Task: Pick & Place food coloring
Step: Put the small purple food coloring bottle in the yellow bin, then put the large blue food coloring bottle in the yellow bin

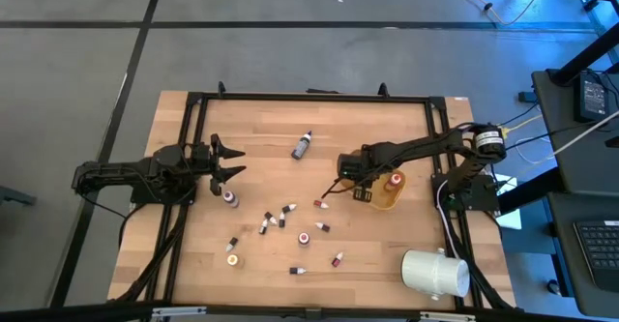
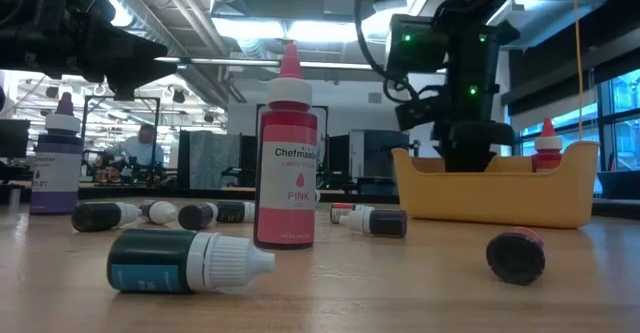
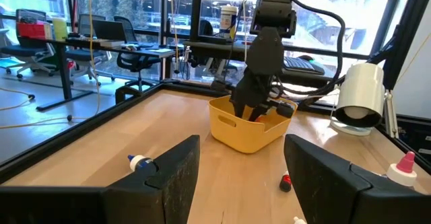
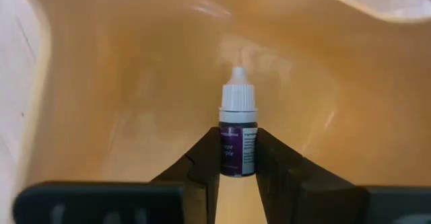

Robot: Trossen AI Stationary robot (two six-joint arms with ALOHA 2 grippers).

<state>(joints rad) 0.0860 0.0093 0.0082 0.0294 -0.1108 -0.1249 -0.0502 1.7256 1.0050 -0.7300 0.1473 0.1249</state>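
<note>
The counter [image 1: 193, 254] is light brown wood with a black frame. The bowl [image 2: 490, 188] is yellow-orange. In the right claw [image 4: 237, 158] – black fingers – sits a little purple bottle [image 4: 237, 143] with a white cap and a white label. A pink bottle [image 2: 288, 163] stands with a pink tip and white writing. A dark teal bottle [image 2: 185, 261] lies with a white cap. The big cylinder [image 1: 435, 272] is white. The left claw [image 1: 230, 161] is black.

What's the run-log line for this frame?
right gripper: in yellow bowl, purple dropper bottle between fingers | left gripper: open, waiting at table's left
</note>
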